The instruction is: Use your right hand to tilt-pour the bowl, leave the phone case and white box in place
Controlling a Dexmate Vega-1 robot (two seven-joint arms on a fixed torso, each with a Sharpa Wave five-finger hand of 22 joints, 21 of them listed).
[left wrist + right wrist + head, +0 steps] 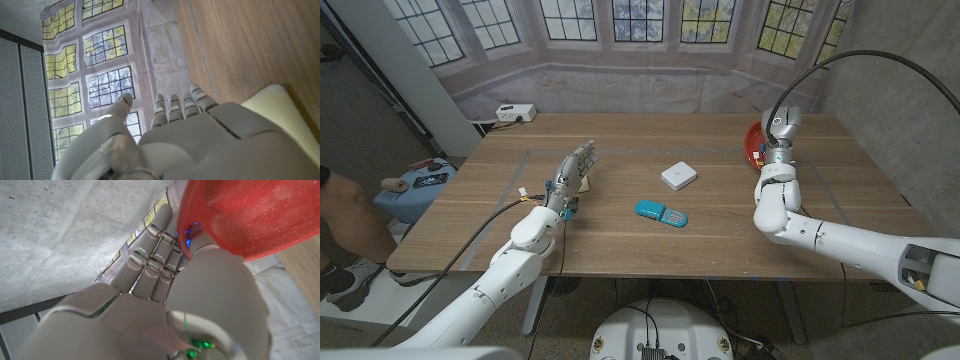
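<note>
Right hand (pixel 165 305) grips red bowl (pixel 250 215) at table's (pixel 620 240) far right edge, tilted. Left hand (pixel 570 175) hovers above table, fingers together, holding nothing. Box (pixel 678 176) and case (pixel 661 213) mid-table.

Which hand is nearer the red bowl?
Right. The right hand is against the red bowl at the table's far right; the left hand stands far off, across the table.

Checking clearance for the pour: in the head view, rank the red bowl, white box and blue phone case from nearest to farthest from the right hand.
1. Red bowl: at the right hand.
2. White box: table centre, toward the left.
3. Blue phone case: nearer the table's front edge.
</note>
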